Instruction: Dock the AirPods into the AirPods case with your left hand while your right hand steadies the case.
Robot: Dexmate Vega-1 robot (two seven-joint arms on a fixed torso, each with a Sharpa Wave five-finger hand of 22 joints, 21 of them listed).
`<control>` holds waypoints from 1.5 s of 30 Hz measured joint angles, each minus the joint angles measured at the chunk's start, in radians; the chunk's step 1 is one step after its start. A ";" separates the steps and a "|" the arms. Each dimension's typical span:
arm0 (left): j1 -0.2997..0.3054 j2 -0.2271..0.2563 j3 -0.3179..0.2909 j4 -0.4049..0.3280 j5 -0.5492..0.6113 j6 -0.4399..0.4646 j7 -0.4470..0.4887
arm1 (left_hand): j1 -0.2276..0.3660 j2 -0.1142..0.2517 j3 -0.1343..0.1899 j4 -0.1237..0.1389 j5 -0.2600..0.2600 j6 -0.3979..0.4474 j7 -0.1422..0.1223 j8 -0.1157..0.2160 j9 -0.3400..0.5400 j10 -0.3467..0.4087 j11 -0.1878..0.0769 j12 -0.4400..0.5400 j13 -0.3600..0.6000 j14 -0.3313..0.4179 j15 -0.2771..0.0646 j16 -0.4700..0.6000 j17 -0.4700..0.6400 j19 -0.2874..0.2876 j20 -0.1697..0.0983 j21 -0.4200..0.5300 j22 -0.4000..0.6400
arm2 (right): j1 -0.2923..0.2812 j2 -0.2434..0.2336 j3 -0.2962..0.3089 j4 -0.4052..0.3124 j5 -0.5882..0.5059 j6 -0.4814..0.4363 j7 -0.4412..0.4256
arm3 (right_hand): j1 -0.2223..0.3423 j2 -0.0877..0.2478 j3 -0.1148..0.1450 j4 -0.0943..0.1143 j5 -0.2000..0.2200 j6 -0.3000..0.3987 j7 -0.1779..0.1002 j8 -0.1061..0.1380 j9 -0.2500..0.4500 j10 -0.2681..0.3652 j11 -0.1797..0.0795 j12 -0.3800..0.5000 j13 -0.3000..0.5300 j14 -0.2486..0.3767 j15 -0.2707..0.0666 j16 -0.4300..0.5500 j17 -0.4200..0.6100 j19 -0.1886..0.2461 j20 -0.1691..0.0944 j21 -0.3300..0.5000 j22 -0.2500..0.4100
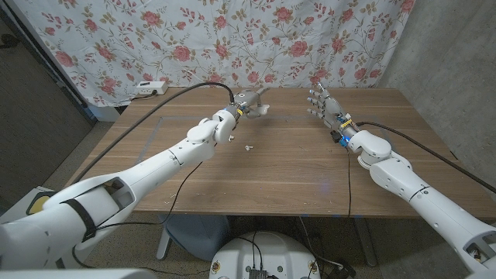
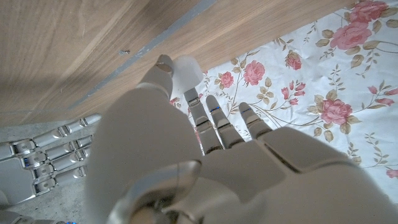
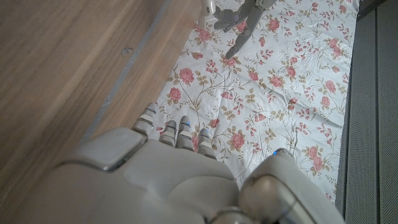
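Note:
My left hand point(image 1: 253, 103) hovers over the far middle of the wooden table point(image 1: 294, 167). It pinches a small white rounded thing point(image 2: 188, 70), by its look the AirPods case, also seen as the white piece point(image 3: 210, 6) at that hand point(image 3: 239, 18). A tiny white AirPod point(image 1: 248, 146) lies on the table nearer to me, below that hand. My right hand point(image 1: 323, 105) is raised to its right, fingers spread and roughly level, holding nothing; its fingers point(image 2: 43, 155) show in the left wrist view.
A floral curtain point(image 1: 232, 39) hangs behind the table's far edge. A white power strip point(image 1: 149, 89) lies at the back left. Black cables point(image 1: 178, 97) run along both arms. A thin grey line point(image 1: 155, 132) marks the table's left part.

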 measured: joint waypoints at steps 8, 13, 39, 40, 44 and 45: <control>0.014 -0.003 -0.018 -0.007 -0.036 -0.002 0.039 | 0.000 0.000 0.000 0.000 0.000 0.000 0.000 0.000 0.000 0.000 0.000 0.001 0.000 0.002 0.002 0.000 0.000 0.000 0.000 0.000 0.000 | 0.002 0.008 0.000 0.011 0.000 0.017 0.001 | 0.005 0.005 0.001 -0.007 -0.005 0.000 0.000 0.000 0.000 0.036 0.000 0.008 0.003 0.011 0.004 0.007 0.000 0.000 0.000 0.000 0.000; 0.020 -0.011 -0.025 0.001 -0.062 -0.024 0.073 | 0.000 0.000 0.000 0.000 0.000 0.000 0.000 0.000 0.000 0.000 0.000 0.002 0.000 0.002 0.002 0.000 0.000 0.000 0.000 0.000 0.000 | 0.004 0.011 0.001 0.015 -0.006 0.027 -0.003 | 0.008 0.008 0.004 -0.010 -0.005 0.000 0.000 0.000 0.000 0.051 0.000 0.015 0.003 0.011 0.004 0.007 0.000 0.000 0.000 0.000 0.000; 0.077 -0.097 -0.099 0.091 -0.290 -0.155 0.258 | -0.020 -0.031 -0.036 0.010 0.065 -0.023 0.044 0.044 0.030 -0.015 -0.065 0.222 0.164 0.035 -0.008 -0.004 0.039 0.019 -0.002 0.066 0.046 | -0.029 -0.045 0.019 -0.154 -0.051 -0.126 -0.148 | 0.114 0.036 0.057 -0.073 -0.020 0.002 0.002 0.007 0.000 0.146 0.003 0.040 0.013 0.047 0.014 0.012 -0.002 0.000 0.000 0.004 0.000; 0.078 -0.099 -0.102 0.094 -0.306 -0.167 0.263 | -0.017 -0.031 -0.036 0.010 0.063 -0.017 0.046 0.044 0.030 -0.014 -0.064 0.221 0.165 0.035 -0.008 -0.004 0.039 0.022 0.000 0.066 0.046 | -0.030 -0.047 0.020 -0.159 -0.052 -0.130 -0.151 | 0.116 0.039 0.059 -0.076 -0.020 0.004 0.004 0.007 0.000 0.146 0.003 0.040 0.013 0.047 0.014 0.012 -0.002 0.000 0.000 0.004 0.000; 0.084 -0.111 -0.118 0.113 -0.306 -0.167 0.263 | -0.013 -0.030 -0.036 0.010 0.058 -0.017 0.047 0.043 0.026 -0.012 -0.062 0.217 0.158 0.035 -0.008 -0.004 0.042 0.023 0.002 0.066 0.041 | -0.031 -0.047 0.020 -0.161 -0.053 -0.146 -0.161 | 0.124 0.044 0.062 -0.079 -0.020 0.006 0.006 0.007 0.000 0.146 0.003 0.040 0.013 0.047 0.014 0.012 -0.002 0.000 0.000 0.004 0.000; 0.085 -0.112 -0.120 0.116 -0.306 -0.167 0.263 | -0.013 -0.030 -0.036 0.010 0.058 -0.014 0.050 0.038 0.025 -0.010 -0.060 0.217 0.153 0.035 -0.008 -0.004 0.042 0.023 0.002 0.066 0.041 | -0.031 -0.047 0.020 -0.161 -0.053 -0.149 -0.162 | 0.128 0.040 0.065 -0.082 -0.020 0.006 0.006 0.008 0.000 0.146 0.003 0.040 0.013 0.047 0.014 0.012 -0.002 0.000 0.000 0.004 0.000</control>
